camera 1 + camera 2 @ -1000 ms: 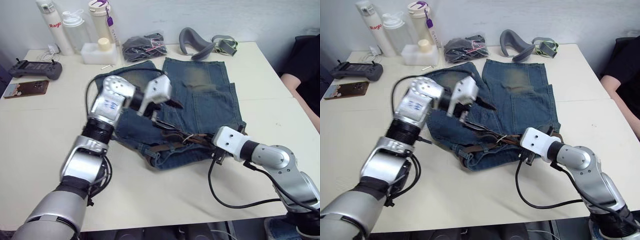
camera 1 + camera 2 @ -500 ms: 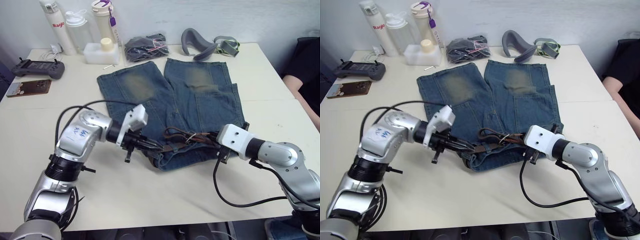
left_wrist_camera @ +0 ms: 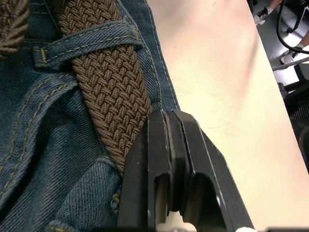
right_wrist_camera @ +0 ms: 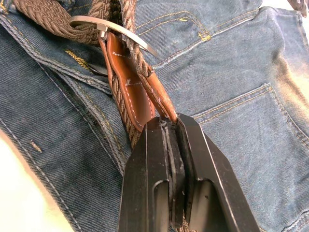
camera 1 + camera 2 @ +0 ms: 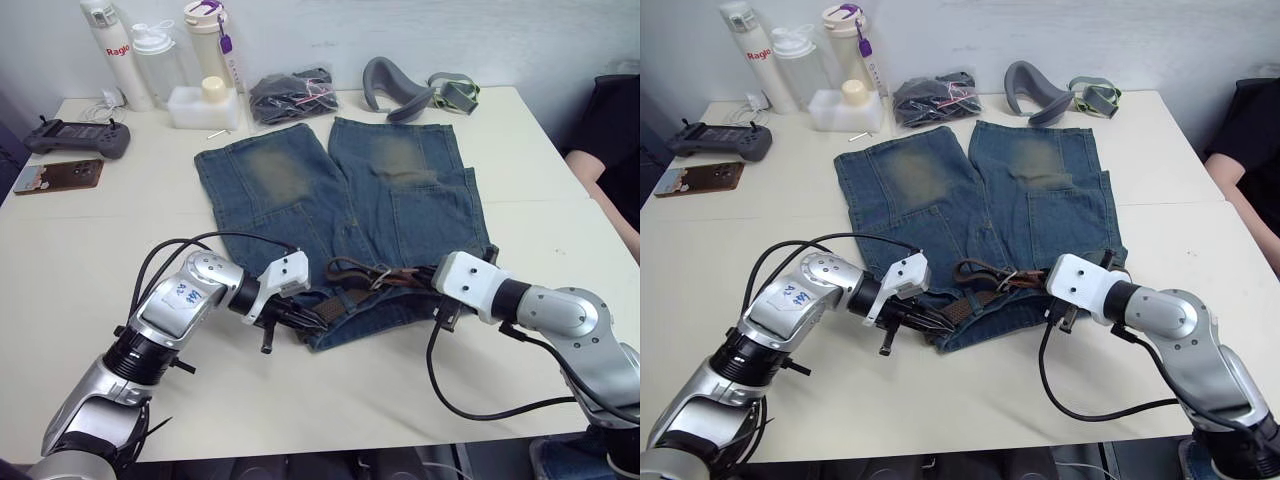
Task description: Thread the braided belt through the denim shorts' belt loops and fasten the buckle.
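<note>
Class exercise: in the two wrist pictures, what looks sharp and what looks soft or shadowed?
Left wrist view: the braided belt weave and a belt loop are crisp; the table beyond is soft. Right wrist view: the buckle catches light, stitching on the denim shorts is clear, and the black fingers sit dark.

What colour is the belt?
The braided woven belt is dark brown, with tan leather ends; clearest in the left wrist view.
</note>
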`<state>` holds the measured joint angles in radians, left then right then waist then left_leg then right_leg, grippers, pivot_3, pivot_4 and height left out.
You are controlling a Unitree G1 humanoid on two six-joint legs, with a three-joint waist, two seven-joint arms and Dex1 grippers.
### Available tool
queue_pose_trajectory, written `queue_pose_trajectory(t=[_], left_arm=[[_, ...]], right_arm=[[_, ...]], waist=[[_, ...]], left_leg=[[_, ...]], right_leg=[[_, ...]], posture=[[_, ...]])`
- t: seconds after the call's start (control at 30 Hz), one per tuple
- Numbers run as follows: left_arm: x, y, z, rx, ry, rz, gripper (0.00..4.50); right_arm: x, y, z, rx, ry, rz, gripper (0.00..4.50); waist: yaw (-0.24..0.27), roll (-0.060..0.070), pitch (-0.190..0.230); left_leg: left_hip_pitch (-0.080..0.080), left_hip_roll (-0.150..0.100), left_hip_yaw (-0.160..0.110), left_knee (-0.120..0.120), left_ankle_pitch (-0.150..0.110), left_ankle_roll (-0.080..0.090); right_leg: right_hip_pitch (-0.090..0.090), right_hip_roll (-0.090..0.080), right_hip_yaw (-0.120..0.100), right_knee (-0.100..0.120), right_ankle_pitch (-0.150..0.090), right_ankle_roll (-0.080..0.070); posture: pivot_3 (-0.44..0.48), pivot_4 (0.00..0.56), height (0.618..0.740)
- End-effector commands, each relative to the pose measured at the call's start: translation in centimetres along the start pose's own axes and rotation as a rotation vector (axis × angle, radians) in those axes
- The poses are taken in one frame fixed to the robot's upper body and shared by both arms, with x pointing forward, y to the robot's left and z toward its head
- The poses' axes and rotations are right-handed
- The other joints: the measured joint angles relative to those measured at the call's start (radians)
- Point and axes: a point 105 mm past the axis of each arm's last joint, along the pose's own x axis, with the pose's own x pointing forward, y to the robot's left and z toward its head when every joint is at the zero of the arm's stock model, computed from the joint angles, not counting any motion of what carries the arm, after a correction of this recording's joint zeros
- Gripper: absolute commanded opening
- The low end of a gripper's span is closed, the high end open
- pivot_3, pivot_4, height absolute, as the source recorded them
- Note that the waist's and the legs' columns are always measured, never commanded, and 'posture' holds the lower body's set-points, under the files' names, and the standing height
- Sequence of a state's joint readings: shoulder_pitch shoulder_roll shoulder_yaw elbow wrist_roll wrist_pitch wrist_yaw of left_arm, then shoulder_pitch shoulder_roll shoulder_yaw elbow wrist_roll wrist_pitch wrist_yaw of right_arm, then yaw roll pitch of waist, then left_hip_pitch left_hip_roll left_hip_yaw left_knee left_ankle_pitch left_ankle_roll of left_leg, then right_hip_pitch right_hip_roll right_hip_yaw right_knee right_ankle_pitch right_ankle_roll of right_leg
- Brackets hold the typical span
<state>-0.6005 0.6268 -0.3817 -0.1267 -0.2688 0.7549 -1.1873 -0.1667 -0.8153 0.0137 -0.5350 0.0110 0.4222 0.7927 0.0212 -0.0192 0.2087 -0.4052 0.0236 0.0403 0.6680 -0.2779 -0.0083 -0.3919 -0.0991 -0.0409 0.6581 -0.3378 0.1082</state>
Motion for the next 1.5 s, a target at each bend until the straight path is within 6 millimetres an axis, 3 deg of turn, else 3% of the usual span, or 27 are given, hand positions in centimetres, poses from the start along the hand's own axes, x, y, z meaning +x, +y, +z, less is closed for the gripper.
queue_pose_trajectory(t=[0.03, 0.13, 0.23, 0.33, 0.53, 0.67, 0.83, 1.07, 1.23, 1.27, 1.3, 1.47, 1.5], left_arm=[[0.6, 0.4, -7.9, -0.109, 0.235, 0.044, 0.06], [0.3, 0.5, -11.3, -0.199, 0.274, 0.072, 0.06], [0.5, 0.0, -11.8, -0.334, 0.181, 0.045, 0.06], [0.6, -0.8, -11.8, -0.420, 0.112, -0.010, 0.06], [0.1, -1.3, -12.7, -0.452, 0.132, -0.041, 0.06], [-0.7, -1.6, -13.7, -0.471, 0.157, -0.045, 0.06], [-1.4, -2.4, -14.8, -0.490, 0.179, -0.064, 0.06], [-1.8, -1.9, -15.1, -0.480, 0.175, -0.031, 0.06], [-2.0, -0.9, -14.1, -0.453, 0.120, -0.017, 0.06], [-2.1, -0.9, -13.3, -0.437, 0.095, -0.038, 0.00], [-2.3, -0.8, -12.3, -0.430, 0.051, -0.057, 0.00], [-3.5, -0.7, -10.0, -0.440, -0.031, -0.078, 0.00], [-4.5, -0.3, -8.6, -0.436, -0.075, -0.066, 0.00]], right_arm=[[-1.1, -0.7, 1.8, -0.072, -0.050, -0.026, 0.00], [-1.6, -0.6, 1.7, -0.132, -0.039, -0.020, 0.00], [-2.6, -1.3, -0.1, -0.277, 0.029, -0.047, 0.00], [-4.1, -3.0, -2.6, -0.424, 0.101, -0.100, 0.00], [-6.2, -4.6, -7.2, -0.624, 0.190, -0.092, 0.00], [-7.8, -5.1, -10.4, -0.672, 0.262, -0.063, 0.00], [-8.7, -5.2, -12.8, -0.692, 0.300, -0.055, 0.00], [-7.1, -3.6, -13.5, -0.647, 0.255, -0.063, 0.00], [-6.3, -3.8, -11.9, -0.568, 0.175, -0.150, 0.00], [-6.3, -4.1, -11.5, -0.574, 0.169, -0.171, 0.70], [-6.5, -4.6, -11.1, -0.571, 0.163, -0.195, 0.97], [-7.1, -5.6, -10.0, -0.535, 0.151, -0.238, 3.41], [-7.6, -6.1, -9.5, -0.483, 0.137, -0.268, 3.88]], waist=[[0.000, 0.002, -0.008], [-0.002, 0.007, -0.028], [-0.011, 0.009, -0.041], [-0.026, 0.013, -0.053], [-0.049, 0.017, -0.063], [-0.054, 0.018, -0.064], [-0.071, 0.019, -0.065], [-0.075, 0.020, -0.066], [-0.075, 0.020, -0.066], [-0.075, 0.020, -0.066], [-0.075, 0.020, -0.066], [-0.081, 0.015, -0.062], [-0.080, 0.014, -0.060]], left_leg=[[0.001, 0.000, 0.000, -0.001, 0.000, 0.000], [0.007, -0.001, 0.002, -0.004, -0.001, 0.002], [0.038, -0.002, 0.003, -0.015, -0.008, 0.005], [0.056, 0.006, 0.004, -0.022, -0.013, 0.002], [0.058, 0.009, 0.005, -0.024, -0.015, 0.000], [0.064, 0.009, 0.013, -0.028, -0.016, 0.001], [0.073, 0.011, 0.020, -0.040, -0.016, -0.003], [0.073, 0.017, 0.023, -0.040, -0.017, -0.006], [0.078, 0.024, 0.025, -0.039, -0.019, -0.010], [0.080, 0.024, 0.025, -0.040, -0.018, -0.010], [0.082, 0.025, 0.025, -0.042, -0.019, -0.011], [0.086, 0.026, 0.025, -0.047, -0.021, -0.015], [0.085, 0.026, 0.025, -0.047, -0.021, -0.016]], right_leg=[[0.000, 0.000, 0.000, 0.000, 0.000, 0.000], [0.005, 0.000, 0.001, -0.004, -0.001, -0.001], [0.035, 0.001, -0.001, -0.017, -0.003, -0.004], [0.052, 0.003, -0.002, -0.026, -0.005, -0.006], [0.053, 0.004, 0.007, -0.028, -0.007, -0.009], [0.054, 0.005, 0.018, -0.029, -0.007, -0.008], [0.057, 0.006, 0.026, -0.030, -0.009, -0.012], [0.056, 0.010, 0.030, -0.030, -0.010, -0.013], [0.058, 0.019, 0.037, -0.030, -0.011, -0.014], [0.059, 0.020, 0.037, -0.029, -0.011, -0.015], [0.060, 0.020, 0.038, -0.029, -0.012, -0.016], [0.058, 0.023, 0.041, -0.028, -0.014, -0.021], [0.055, 0.024, 0.043, -0.027, -0.015, -0.022]], posture=[[0.000, 0.150, 0.740], [0.000, 0.150, 0.740], [0.000, 0.150, 0.740], [0.000, 0.150, 0.740], [0.000, 0.150, 0.740], [0.000, 0.150, 0.740], [0.000, 0.150, 0.740], [0.000, 0.150, 0.740], [0.000, 0.150, 0.740], [0.000, 0.150, 0.740], [0.000, 0.150, 0.740], [0.000, 0.150, 0.740], [0.000, 0.150, 0.740]])
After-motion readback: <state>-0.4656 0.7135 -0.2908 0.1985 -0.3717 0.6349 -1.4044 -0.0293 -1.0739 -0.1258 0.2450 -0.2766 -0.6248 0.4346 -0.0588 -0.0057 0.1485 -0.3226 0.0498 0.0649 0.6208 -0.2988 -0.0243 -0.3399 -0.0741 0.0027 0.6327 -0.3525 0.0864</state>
